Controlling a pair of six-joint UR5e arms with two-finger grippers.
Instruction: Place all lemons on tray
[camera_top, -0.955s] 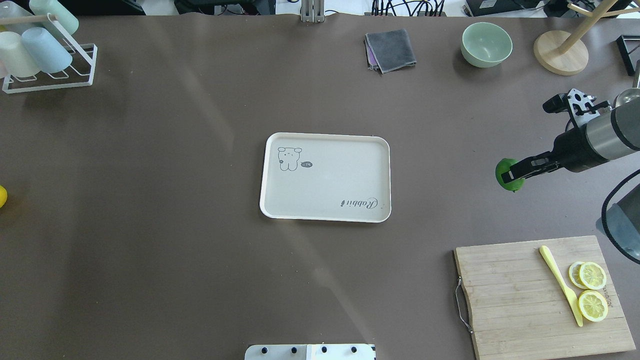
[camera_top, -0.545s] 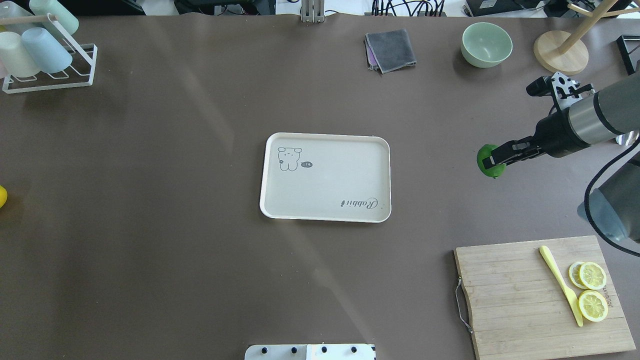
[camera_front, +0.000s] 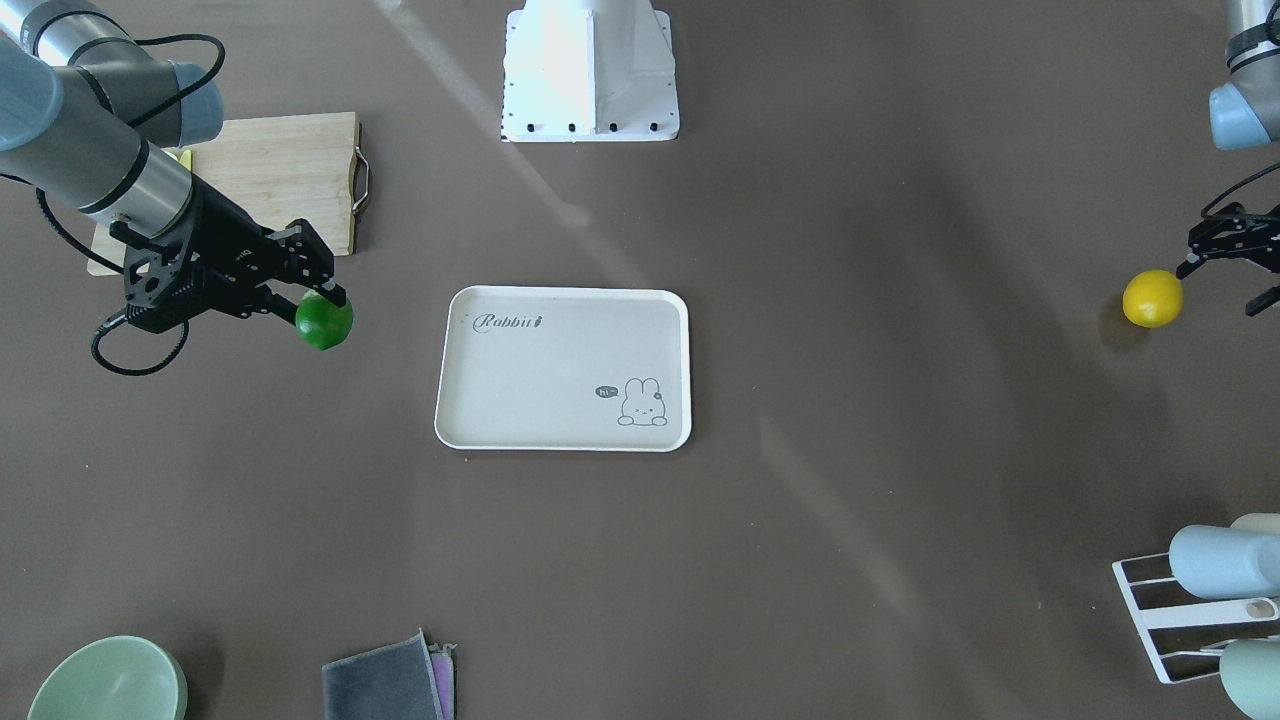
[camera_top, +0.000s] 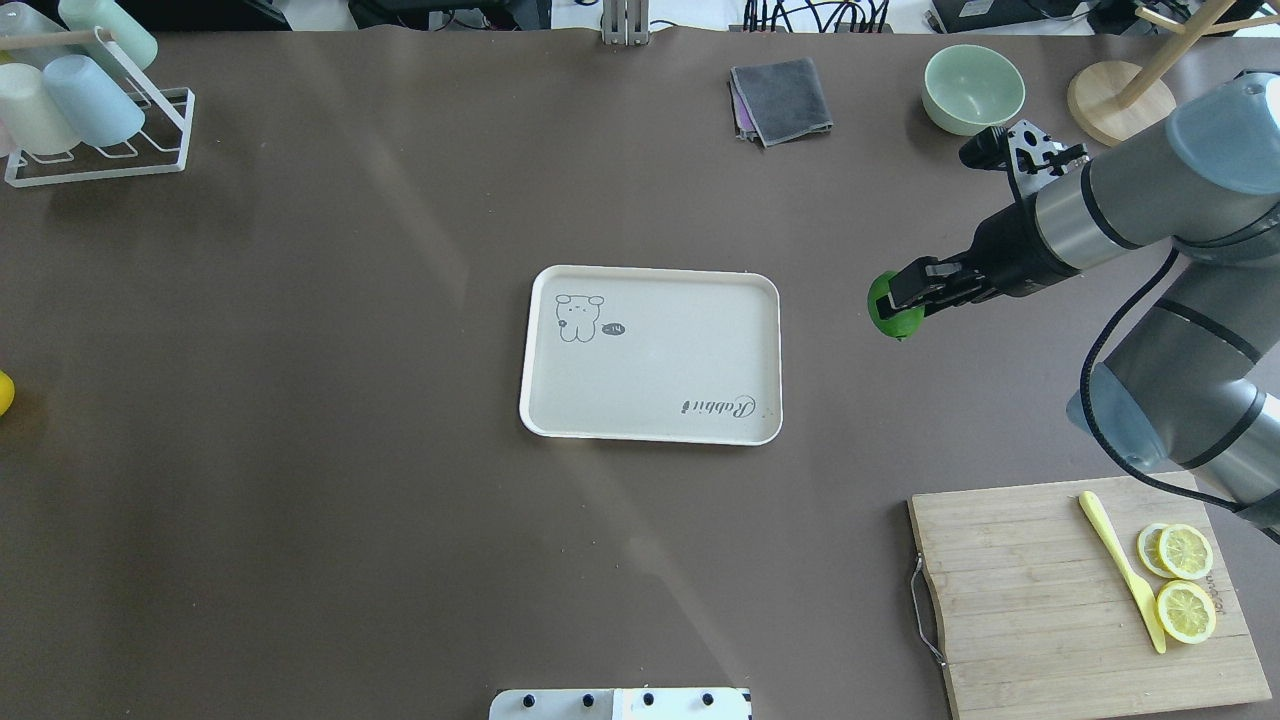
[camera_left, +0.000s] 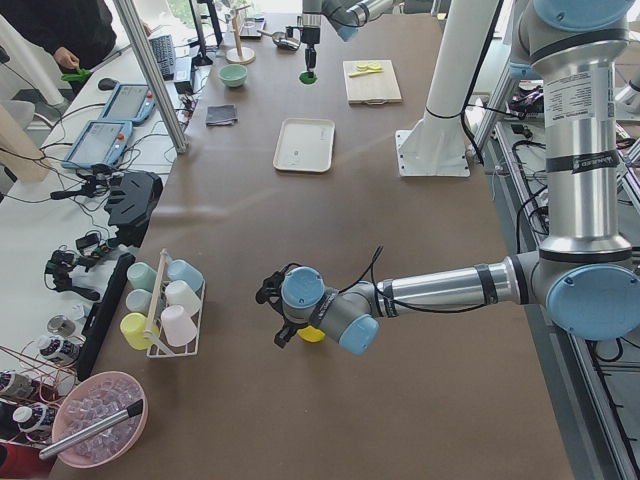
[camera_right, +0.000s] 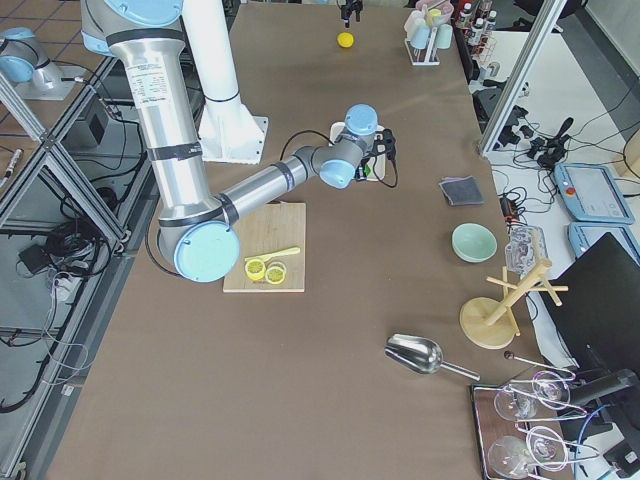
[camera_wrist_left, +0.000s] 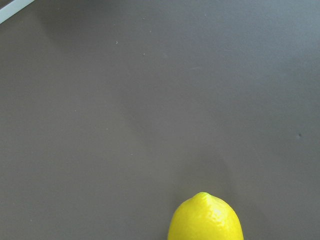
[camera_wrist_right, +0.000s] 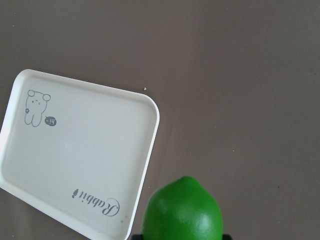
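Observation:
My right gripper is shut on the glossy green lemon and holds it above the table, a short way to the right of the cream "Rabbit" tray. The right wrist view shows the green lemon low in the picture, with the tray to its left. The tray is empty. The yellow lemon lies on the table far out on my left side. My left gripper is open still well above it. The left wrist view shows the yellow lemon at the bottom edge, with no fingers in sight.
A wooden cutting board with lemon slices and a yellow knife sits at the near right. A green bowl, a grey cloth and a wooden stand are at the far right. A cup rack is at the far left.
My right gripper has carried the green lemon leftward and a little farther from me, toward the tray. The yellow lemon has not moved.

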